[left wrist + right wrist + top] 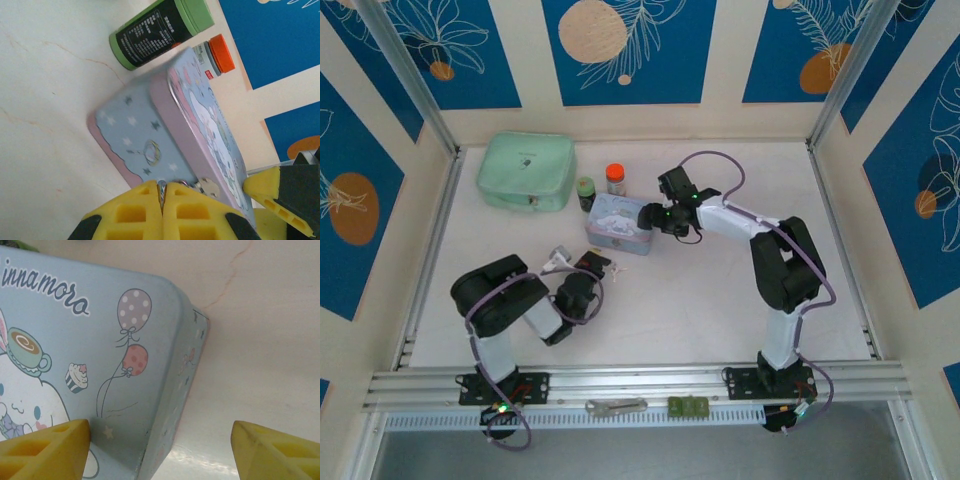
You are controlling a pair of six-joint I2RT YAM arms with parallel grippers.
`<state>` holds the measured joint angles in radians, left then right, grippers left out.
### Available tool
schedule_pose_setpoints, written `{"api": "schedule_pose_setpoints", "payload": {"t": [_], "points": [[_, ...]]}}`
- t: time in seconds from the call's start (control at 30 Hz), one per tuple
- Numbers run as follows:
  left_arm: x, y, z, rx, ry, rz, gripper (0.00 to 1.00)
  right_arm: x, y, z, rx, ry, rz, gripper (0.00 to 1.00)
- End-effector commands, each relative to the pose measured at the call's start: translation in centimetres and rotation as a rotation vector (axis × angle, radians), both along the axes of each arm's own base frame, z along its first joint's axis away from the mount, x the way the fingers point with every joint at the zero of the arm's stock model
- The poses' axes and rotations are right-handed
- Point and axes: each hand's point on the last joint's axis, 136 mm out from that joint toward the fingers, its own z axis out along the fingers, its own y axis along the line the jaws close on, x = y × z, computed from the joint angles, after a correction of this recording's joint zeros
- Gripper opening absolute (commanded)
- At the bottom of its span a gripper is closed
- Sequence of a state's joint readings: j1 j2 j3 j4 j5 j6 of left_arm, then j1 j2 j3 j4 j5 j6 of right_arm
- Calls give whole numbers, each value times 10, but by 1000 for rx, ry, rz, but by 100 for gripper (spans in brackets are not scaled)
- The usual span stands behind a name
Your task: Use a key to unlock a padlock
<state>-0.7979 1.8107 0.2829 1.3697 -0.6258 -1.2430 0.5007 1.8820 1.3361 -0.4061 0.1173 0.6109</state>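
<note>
**Key presented to the lock: approach stage**

The key (161, 191), a thin silver blade, stands edge-on between the closed yellow pads (147, 222) of the left tool (162, 200). Its tip sits just proud of the pads and points at the near side wall of the light-blue cartoon tin (200, 130). The padlock cannot be made out with certainty. A small pale metal fitting (208, 187) on that wall, just beyond the pads and to their right, is either the tin's hasp or part of the lock, and marks the likely target.

The right tool (160, 450) is open, its pads wide apart astride the tin's corner. One pad is above the printed lid and the other above bare desk (260, 340); neither visibly presses on the tin. Behind the tin, close to its far wall, stand a green-capped bottle (150, 35) and an orange-capped bottle (222, 52).

Step in hand, as judged: the key is secured and insertion is not yet made, with the blade near the fitting but apart from it. The next move calls for a short sideways shift toward the fitting. The blade must then be aligned with the keyway, which is hidden here, and given a straight push and a turn. The tin looks light and may slide, so the right tool would need to close on it as a brace.
</note>
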Motion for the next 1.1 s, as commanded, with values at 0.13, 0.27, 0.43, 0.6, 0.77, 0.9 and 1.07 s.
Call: {"api": "schedule_pose_setpoints", "payload": {"t": [0.13, 0.27, 0.43, 0.6, 0.77, 0.9, 1.07], "points": [[-18, -13, -15, -35, 105, -183, 0, -12, -58, -4, -153, 16, -70, 73], [-27, -18, -30, 15, 207, -243, 0, -10, -65, 24, -141, -93, -56, 75], [-36, -14, -49, 102, 332, -275, 0, -8, -96, 57, -196, -237, -74, 81], [-36, -3, -62, 187, 423, -263, 0, -13, -136, 75, -201, -328, -150, 83], [-31, 5, -67, 210, 452, -247, 25, -22, -171, 68, -220, -363, -201, 83], [-27, 9, -58, 222, 439, -234, 53, -28, -183, 56, -249, -379, -191, 84], [-20, 25, -25, 309, 377, -202, 69, -27, -195, 40, -264, -419, -182, 85]]}}
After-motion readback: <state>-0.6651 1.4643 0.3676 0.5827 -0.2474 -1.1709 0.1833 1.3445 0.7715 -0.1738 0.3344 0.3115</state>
